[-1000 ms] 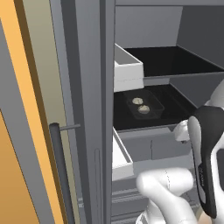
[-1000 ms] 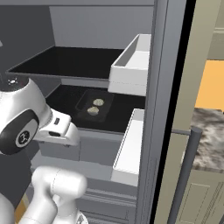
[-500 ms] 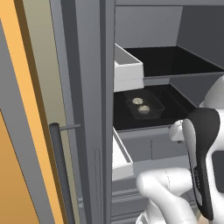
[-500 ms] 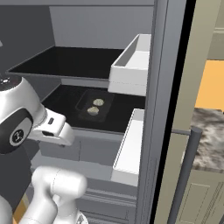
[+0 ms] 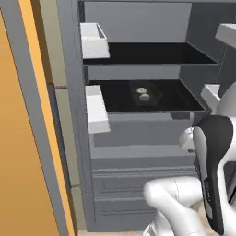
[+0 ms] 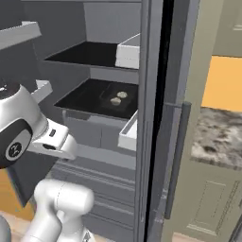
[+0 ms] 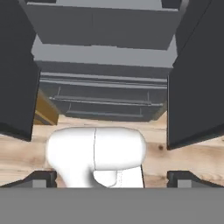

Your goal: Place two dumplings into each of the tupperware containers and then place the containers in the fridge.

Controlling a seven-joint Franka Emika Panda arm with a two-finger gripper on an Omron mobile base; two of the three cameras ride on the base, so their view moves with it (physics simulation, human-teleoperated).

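**Jaws wide and empty, drawn back from the open fridge**

The jaws stand fully apart with nothing between them, their two dark tips at opposite sides of the hand view. Ahead of them lie a strip of wooden floor and the grey lower front of the fridge.

Well beyond and above the jaws, a tupperware container sits near the middle of the lower black shelf, two dumplings inside it. Bare shelf shows on every side of the box, which keeps clear of the shelf's front lip. White bins jut out from the insides of the open doors. The dark door handle stands beside the opening.
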